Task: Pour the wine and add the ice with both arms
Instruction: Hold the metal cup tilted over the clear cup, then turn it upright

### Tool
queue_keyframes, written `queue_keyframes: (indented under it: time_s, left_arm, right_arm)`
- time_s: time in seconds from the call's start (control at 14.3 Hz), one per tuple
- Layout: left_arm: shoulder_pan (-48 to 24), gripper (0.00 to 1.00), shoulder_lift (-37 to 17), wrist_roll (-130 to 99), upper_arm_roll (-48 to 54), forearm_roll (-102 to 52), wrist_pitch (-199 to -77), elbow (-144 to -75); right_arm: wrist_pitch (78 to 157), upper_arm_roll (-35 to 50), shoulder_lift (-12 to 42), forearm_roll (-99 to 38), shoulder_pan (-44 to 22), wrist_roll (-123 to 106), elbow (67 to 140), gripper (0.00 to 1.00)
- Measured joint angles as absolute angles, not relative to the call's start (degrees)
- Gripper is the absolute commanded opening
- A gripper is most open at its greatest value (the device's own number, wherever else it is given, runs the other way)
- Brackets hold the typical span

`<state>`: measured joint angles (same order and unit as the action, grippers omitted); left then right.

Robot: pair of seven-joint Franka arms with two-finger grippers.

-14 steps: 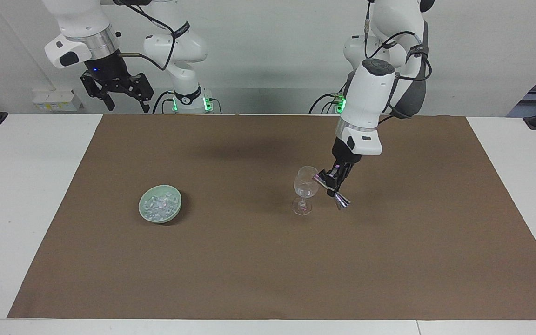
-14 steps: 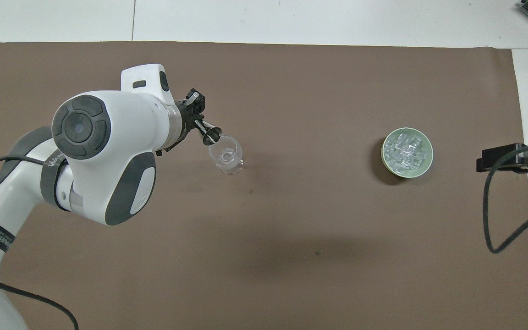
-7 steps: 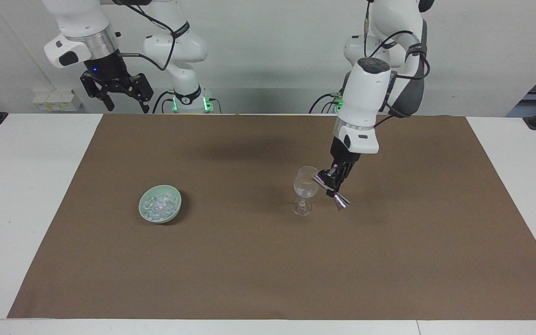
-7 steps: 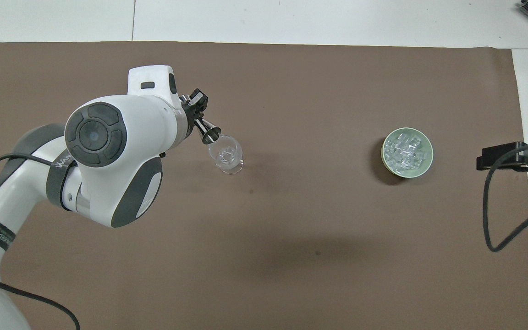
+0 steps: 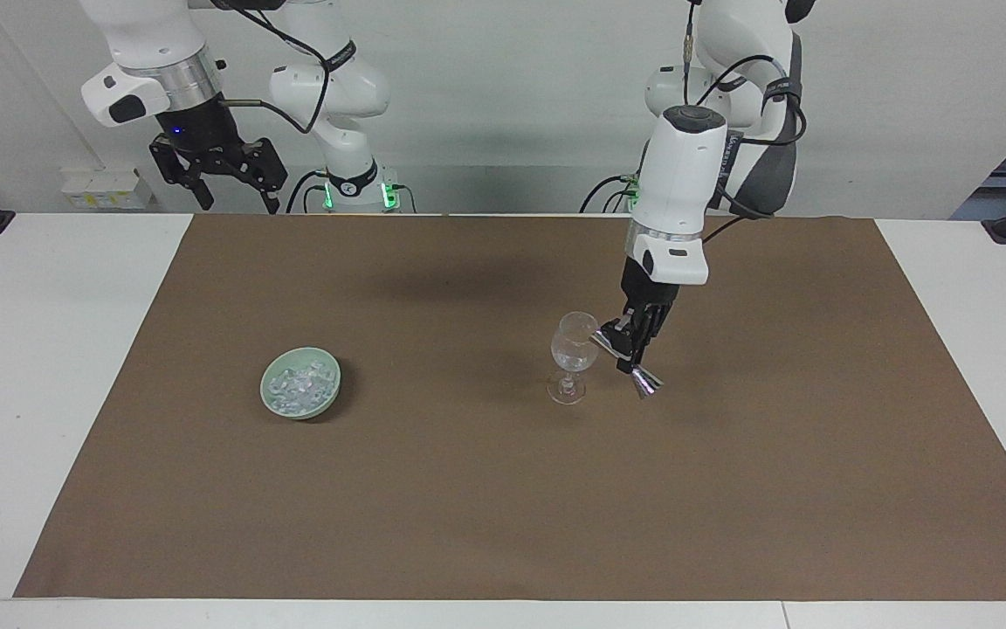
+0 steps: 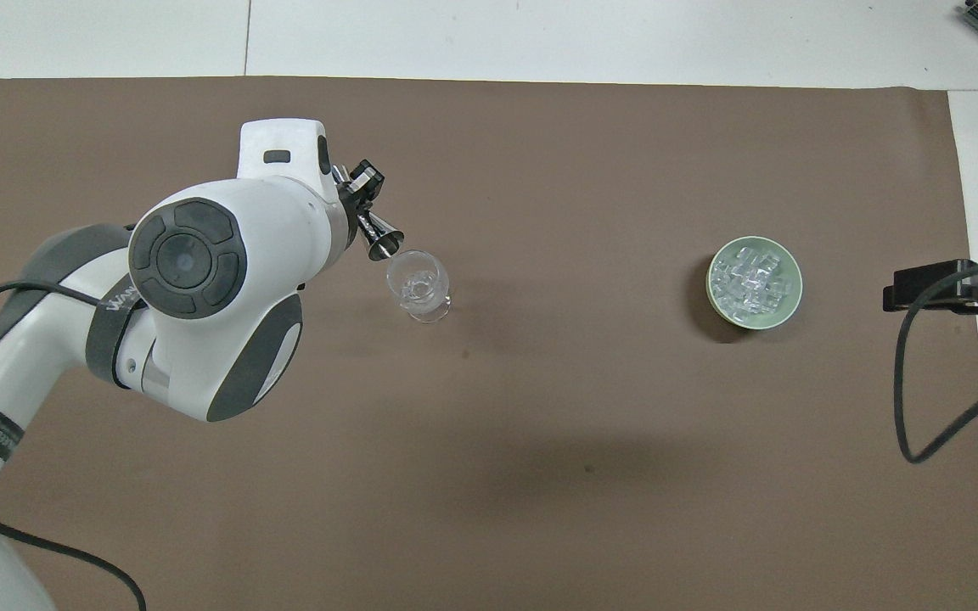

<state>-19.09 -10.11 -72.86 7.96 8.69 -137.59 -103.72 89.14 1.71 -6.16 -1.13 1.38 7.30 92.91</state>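
Since a second ago my left gripper (image 5: 628, 348), clamped on the tilted steel jigger (image 5: 627, 361), edges off the wine glass (image 5: 572, 356); my right gripper (image 5: 225, 177) waits open.

A white table (image 5: 58, 367) carries a brown mat (image 5: 503, 489) that covers most of it. On the mat stand a stemmed glass (image 5: 569, 358) near the middle and a green bowl (image 5: 300, 383) of ice (image 6: 752, 280), toward the right arm's end.

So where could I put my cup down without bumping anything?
The brown mat is bare between the green bowl of ice and the wine glass. It is crowded only where the left gripper tilts a metal jigger at the glass.
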Motion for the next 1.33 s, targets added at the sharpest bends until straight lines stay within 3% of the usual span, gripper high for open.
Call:
queue_keyframes:
  time_s: [1.33]
  left_arm:
    - [-20.7, 0.0, -10.1, -74.2, 8.0, 10.3, -138.1, -103.7]
  right_arm:
    - [89.1, 1.7, -6.2, -1.1, 1.4, 7.3, 93.0, 1.0]
